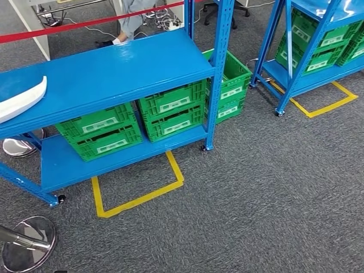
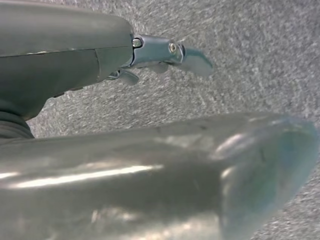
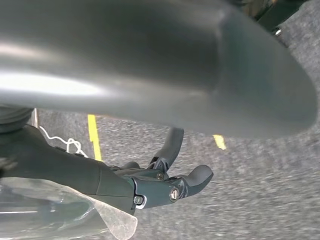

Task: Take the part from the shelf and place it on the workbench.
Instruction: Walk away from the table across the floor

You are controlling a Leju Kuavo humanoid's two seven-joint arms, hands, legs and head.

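Observation:
The part (image 1: 19, 99) is a long, curved white piece lying on the upper level of the blue shelf (image 1: 120, 71), at its far left end and cut off by the picture's edge. My left hand (image 2: 94, 65) hangs over grey carpet with its dark fingers (image 2: 170, 52) stretched out and its thick thumb (image 2: 188, 175) apart from them, holding nothing. My right hand (image 3: 151, 187) also hangs over the carpet, fingers (image 3: 196, 177) loosely spread below the thumb (image 3: 188, 65), with nothing in it.
Green crates (image 1: 100, 133) (image 1: 174, 111) stand on the shelf's lower level, another (image 1: 230, 85) behind its right post. A second blue rack (image 1: 309, 45) with crates stands at the right. Yellow floor tape (image 1: 137, 199), round metal bases (image 1: 28, 244), a red barrier tape (image 1: 86, 23) and a person's leg (image 1: 128, 23) lie around.

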